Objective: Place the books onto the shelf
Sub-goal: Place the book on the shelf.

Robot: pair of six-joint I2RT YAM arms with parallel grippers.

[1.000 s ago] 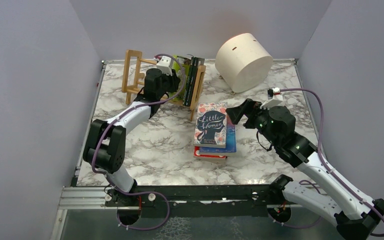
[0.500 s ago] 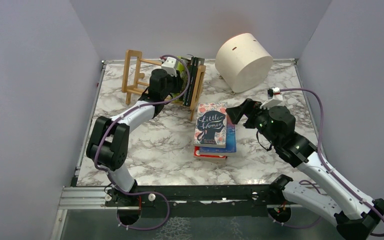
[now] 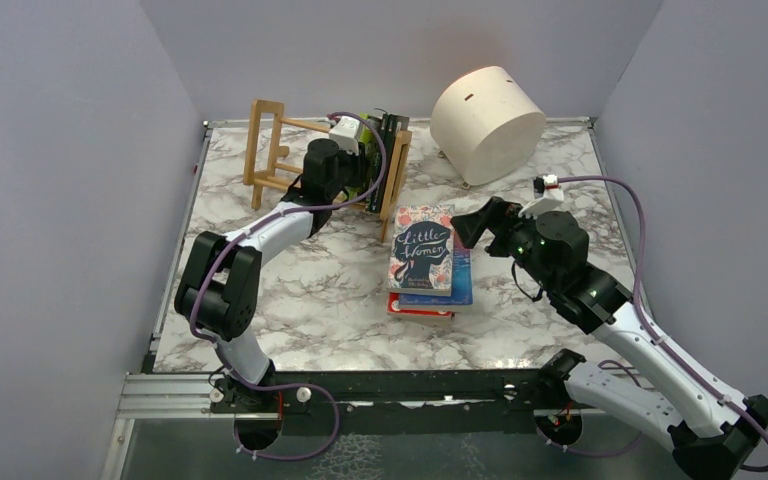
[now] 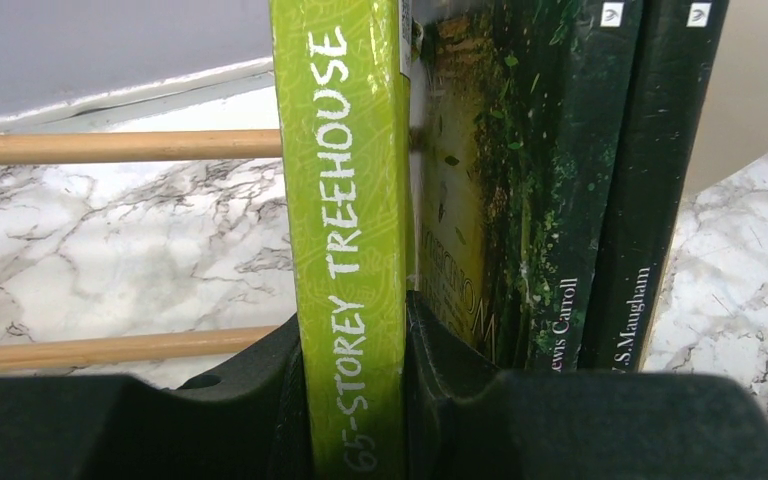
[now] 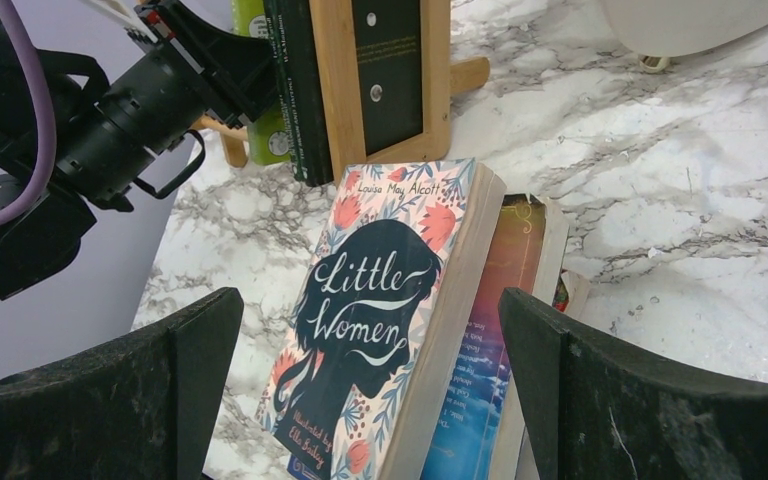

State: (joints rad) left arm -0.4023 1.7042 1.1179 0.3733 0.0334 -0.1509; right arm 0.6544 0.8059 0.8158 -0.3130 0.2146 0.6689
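The light-wood shelf stands at the back left, its dowels showing in the left wrist view. My left gripper is shut on the spine of a lime green book, upright in the shelf beside a dark green book and a black book. A stack of books lies mid-table, with "Little Women" on top of a blue book and a red one. My right gripper hovers open at the stack's right side, its fingers spread wide around nothing.
A cream cylindrical drum lies on its side at the back right. The shelf's right end panel stands just beyond the stack. Grey walls close in the marble table on three sides.
My left gripper has shifted slightly right along the shelf with the lime green book in it. The right arm has not moved.
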